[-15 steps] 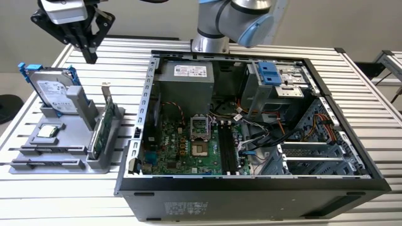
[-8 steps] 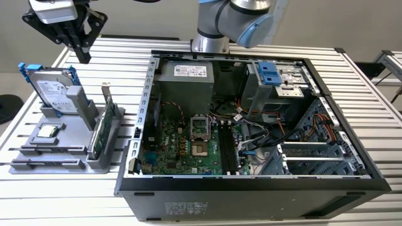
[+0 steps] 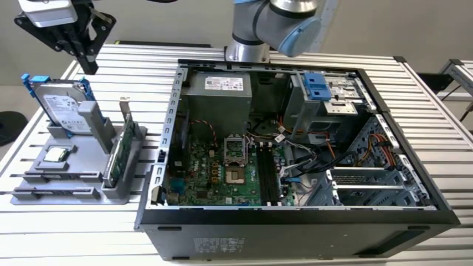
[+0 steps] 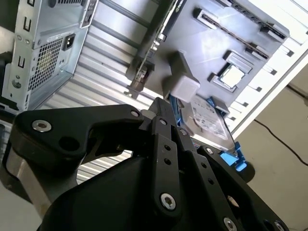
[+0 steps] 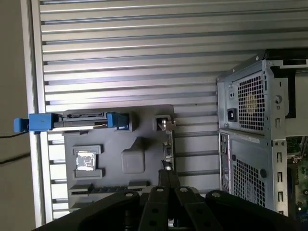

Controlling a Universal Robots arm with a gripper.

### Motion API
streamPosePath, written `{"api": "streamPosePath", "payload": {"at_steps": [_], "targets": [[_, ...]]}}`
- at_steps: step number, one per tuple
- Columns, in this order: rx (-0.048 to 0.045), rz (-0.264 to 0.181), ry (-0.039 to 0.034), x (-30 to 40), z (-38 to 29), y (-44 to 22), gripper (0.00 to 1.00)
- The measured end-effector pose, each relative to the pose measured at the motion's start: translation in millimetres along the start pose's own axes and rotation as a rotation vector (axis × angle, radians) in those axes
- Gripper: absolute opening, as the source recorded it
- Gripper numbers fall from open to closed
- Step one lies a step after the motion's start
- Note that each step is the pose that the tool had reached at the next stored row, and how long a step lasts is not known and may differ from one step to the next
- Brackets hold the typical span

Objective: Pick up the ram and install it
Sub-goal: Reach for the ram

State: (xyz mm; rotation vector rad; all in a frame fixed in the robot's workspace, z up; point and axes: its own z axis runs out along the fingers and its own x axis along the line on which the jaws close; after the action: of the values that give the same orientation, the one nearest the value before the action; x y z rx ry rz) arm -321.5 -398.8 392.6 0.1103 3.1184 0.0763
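First wrist view: ram [image 5: 108, 188] (in grey holder [image 5: 96, 139]) lies apart from hand [image 5: 168, 176].

- Computer case [image 3: 310, 221]: lies open on the slatted table [image 3: 436, 111], toward the exterior view's right
- Motherboard [image 3: 214, 166]: inside the case, on its floor
- Parts holder [image 3: 74, 191]: on the table, just beside the case at the exterior view's left
- Hard drive [image 3: 63, 108]: upright at the holder's far end
- Card [image 3: 122, 149]: on edge, between hard drive and case
- Gripper [image 3: 88, 67]: above the hard drive
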Motion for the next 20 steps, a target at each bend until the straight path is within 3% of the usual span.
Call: {"api": "streamPosePath", "payload": {"at_steps": [20], "targets": [[-0.0001,0.000,0.0000,38.5,-0.8,-2.7,0.00]]}}
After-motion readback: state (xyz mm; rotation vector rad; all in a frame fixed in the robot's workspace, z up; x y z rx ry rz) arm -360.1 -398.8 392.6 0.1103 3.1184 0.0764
